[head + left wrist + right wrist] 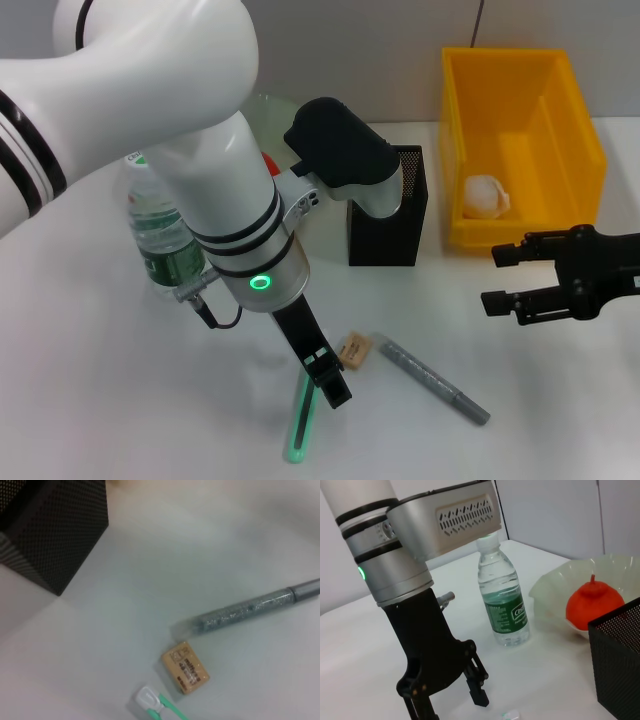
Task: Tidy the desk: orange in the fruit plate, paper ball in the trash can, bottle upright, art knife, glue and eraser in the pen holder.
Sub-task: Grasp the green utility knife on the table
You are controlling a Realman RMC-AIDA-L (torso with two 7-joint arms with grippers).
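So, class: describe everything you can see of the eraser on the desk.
The eraser is a small tan block with dark print on its top face, lying flat on the white desk. It sits between the green knife and the grey glue stick, touching neither, just beside the left gripper.
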